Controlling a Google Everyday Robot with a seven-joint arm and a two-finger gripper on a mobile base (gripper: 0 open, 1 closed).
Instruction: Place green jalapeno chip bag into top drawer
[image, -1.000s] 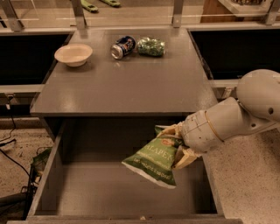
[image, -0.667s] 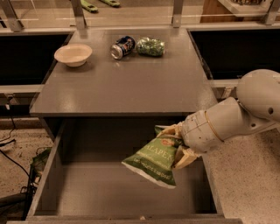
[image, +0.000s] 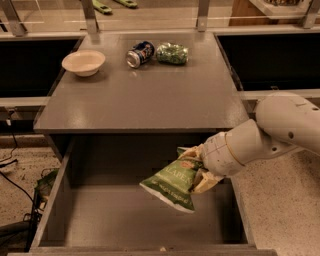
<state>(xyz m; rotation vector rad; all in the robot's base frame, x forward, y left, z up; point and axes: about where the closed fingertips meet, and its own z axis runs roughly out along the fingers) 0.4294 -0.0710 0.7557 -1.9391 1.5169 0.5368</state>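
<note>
The green jalapeno chip bag (image: 172, 181) is light green with pale lettering and hangs tilted, its lower end pointing down left. My gripper (image: 196, 167) is shut on the bag's upper right end and holds it in the air over the right half of the top drawer (image: 120, 220). The drawer is pulled wide open below the grey cabinet top; its flat grey bottom shows bare. My white arm (image: 280, 130) reaches in from the right.
On the cabinet top (image: 145, 95) stand a white bowl (image: 83, 62) at the back left, a lying soda can (image: 140, 53) and a small dark-green shiny bag (image: 172, 53) at the back. Black cables (image: 12, 170) lie on the floor at left.
</note>
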